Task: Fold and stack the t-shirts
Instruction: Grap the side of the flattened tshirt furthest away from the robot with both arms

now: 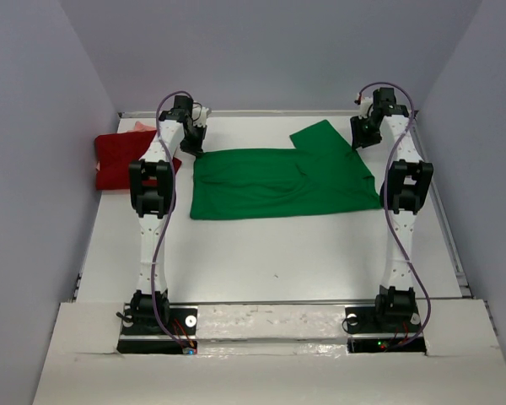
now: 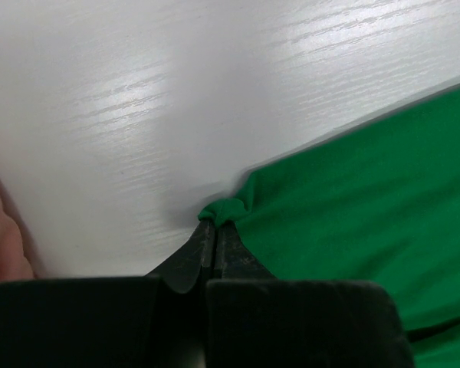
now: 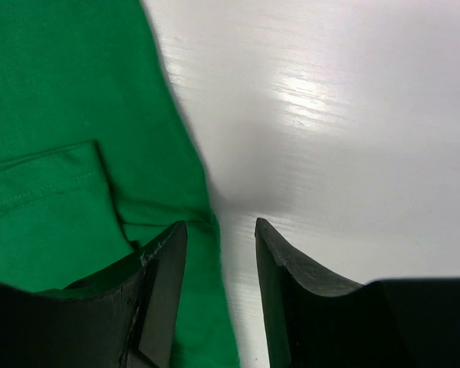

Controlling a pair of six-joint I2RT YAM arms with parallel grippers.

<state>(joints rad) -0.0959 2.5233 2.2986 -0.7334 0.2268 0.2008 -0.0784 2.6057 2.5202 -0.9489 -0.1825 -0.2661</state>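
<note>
Biggest worry first: the green shirt [image 1: 282, 181], spread across the far middle of the table [image 1: 261, 270], is probably going to be dragged lopsided, since only one side is being held. The red shirt [image 1: 118, 160] at the far left, with the pink shirt [image 1: 143, 126] peeking out behind it, could be getting nudged by the left arm working right beside it. Only a tiny pinch of the far left corner is being squeezed in the closed left gripper [image 2: 213, 230], so a slip is likely. The right gripper [image 3: 218, 253] is being held with its fingers apart, straddling the shirt's right edge and gripping nothing.

Materials: glossy white table with a faint grain, matte soft knit that's rippling, a stitched hem, a lumpy red pile, and hard black tapering fingers.
</note>
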